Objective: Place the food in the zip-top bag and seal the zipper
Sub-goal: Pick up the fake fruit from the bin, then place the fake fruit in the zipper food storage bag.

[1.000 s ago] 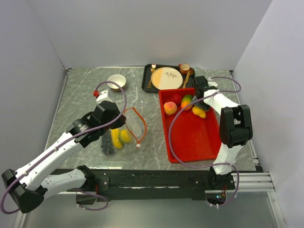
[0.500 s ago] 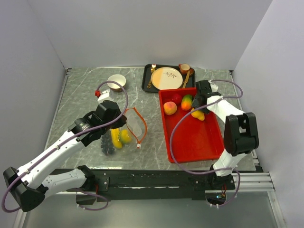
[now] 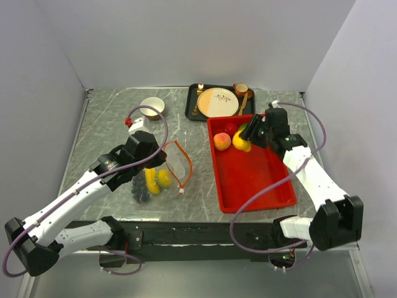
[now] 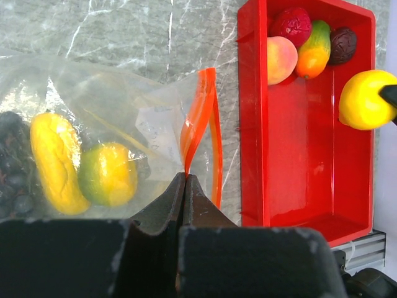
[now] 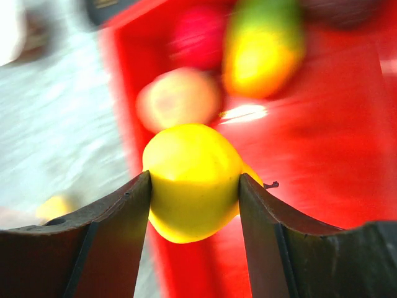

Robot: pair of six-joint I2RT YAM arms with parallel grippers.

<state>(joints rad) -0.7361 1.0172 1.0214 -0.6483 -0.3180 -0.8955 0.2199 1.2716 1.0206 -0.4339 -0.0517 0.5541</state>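
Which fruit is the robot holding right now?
The yellow lemon, pinched in the right tool. The peach, red apple, mango and plum lie loose in the red tray.

Grey marbled tabletop (image 3: pixel 105 124); plain pale walls (image 3: pixel 186 37) on three sides.

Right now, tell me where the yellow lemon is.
In the top view the lemon sits clamped in the right gripper over the red tray's far end, just right of the peach.
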